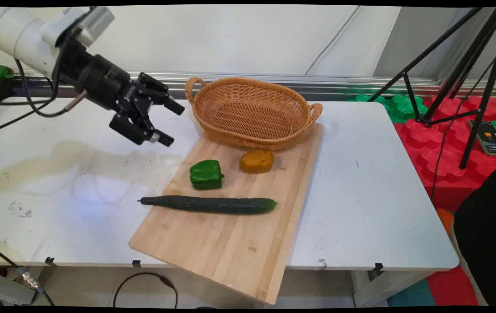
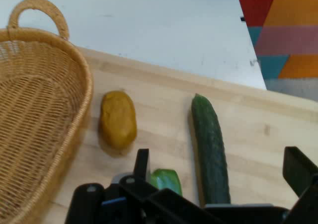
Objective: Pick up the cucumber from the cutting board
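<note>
My gripper (image 1: 171,122) hangs open above the table, left of the wicker basket (image 1: 252,113), with nothing between its fingers. On the wooden cutting board (image 1: 230,243) lie a green bell pepper (image 1: 206,174), a yellow-brown potato (image 1: 256,161) and a long dark cucumber (image 1: 208,204). The pepper is the nearest of them to the gripper. In the hand view the empty basket (image 2: 39,124) fills the left, the potato (image 2: 118,119) lies beside it, the cucumber (image 2: 211,157) runs down the middle, and the pepper (image 2: 166,180) peeks out behind the linkage. The gripper (image 2: 218,177) shows its two fingers far apart.
The board overhangs the table's front edge (image 1: 230,265). A black tripod (image 1: 469,78) and a phone (image 1: 490,138) stand over red and green foam blocks (image 1: 443,130) beyond the table's right side. Black cables (image 1: 34,108) hang from the arm at the left.
</note>
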`<control>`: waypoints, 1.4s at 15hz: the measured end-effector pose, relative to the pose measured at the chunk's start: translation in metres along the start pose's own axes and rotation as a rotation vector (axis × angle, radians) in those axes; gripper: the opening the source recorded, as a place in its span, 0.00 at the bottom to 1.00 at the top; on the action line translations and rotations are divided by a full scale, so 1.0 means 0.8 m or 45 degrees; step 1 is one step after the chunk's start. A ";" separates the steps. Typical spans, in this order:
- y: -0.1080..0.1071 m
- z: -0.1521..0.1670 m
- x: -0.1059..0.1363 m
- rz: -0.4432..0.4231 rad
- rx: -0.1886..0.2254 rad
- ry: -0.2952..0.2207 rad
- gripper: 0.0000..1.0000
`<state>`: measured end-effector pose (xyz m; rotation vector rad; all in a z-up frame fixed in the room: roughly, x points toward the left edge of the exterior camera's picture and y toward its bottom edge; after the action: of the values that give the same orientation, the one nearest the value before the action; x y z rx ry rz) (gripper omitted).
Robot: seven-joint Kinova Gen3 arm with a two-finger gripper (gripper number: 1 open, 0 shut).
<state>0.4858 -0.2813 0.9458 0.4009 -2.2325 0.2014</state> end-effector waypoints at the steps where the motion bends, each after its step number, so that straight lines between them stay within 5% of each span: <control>1: 0.003 0.009 0.000 0.017 -0.011 -0.021 1.00; 21: 0.025 0.218 -0.010 0.214 -0.112 -0.310 1.00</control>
<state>0.3576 -0.3090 0.8284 0.1984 -2.5072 0.1484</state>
